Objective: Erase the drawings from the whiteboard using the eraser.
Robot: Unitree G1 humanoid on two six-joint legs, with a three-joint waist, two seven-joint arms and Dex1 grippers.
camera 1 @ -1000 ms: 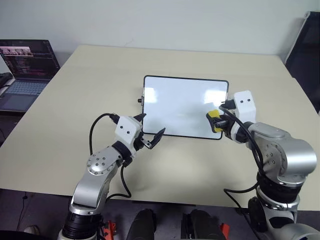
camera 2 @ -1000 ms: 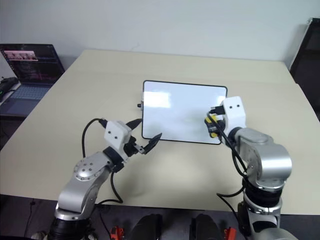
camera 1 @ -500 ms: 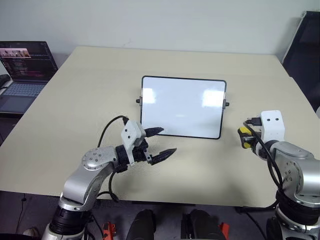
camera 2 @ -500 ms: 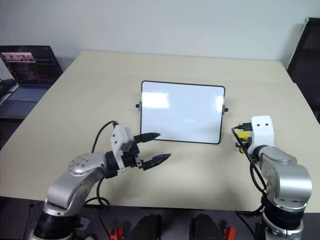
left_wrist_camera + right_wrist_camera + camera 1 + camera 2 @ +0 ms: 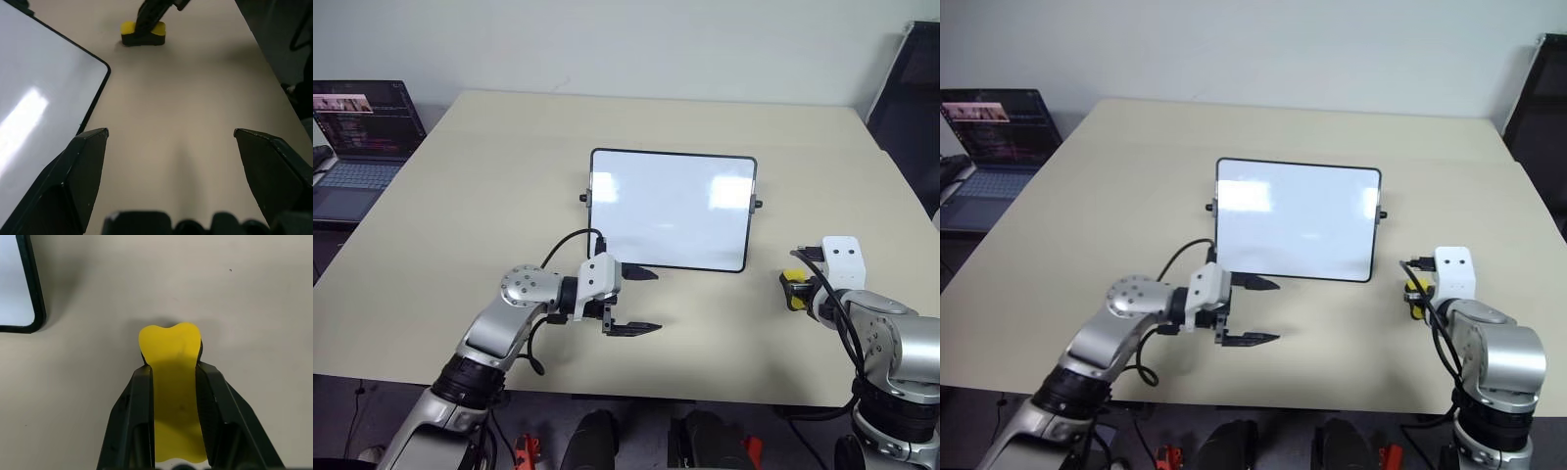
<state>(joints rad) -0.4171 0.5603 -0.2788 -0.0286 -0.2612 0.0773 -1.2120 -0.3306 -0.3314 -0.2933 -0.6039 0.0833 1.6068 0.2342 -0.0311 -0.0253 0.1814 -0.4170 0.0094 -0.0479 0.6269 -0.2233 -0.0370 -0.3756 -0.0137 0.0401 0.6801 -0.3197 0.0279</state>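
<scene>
1. Two grippers work over the beige table (image 5: 460,196). The right gripper (image 5: 172,377) has its fingers pressed onto the sides of the eraser (image 5: 172,396), squeezing the yellow block so it bulges past the fingertips.
2. In the left wrist view the eraser's dark underside sits on or just above the tabletop; contact cannot be told.
3. The eraser is to the right of the whiteboard (image 5: 671,208), near its front right corner and apart from the frame.
4. The left gripper (image 5: 644,300) is spread wide and holds nothing; it points sideways toward the right arm, one finger (image 5: 636,275) at the board's front edge, the other (image 5: 634,328) over bare table.
5. The whiteboard stands propped up at mid-table, its surface white with only light reflections; no blue marks can be made out.
6. Bare tabletop lies between the two grippers and all round the board.
7. A laptop (image 5: 357,147) sits off the table's left edge.
</scene>
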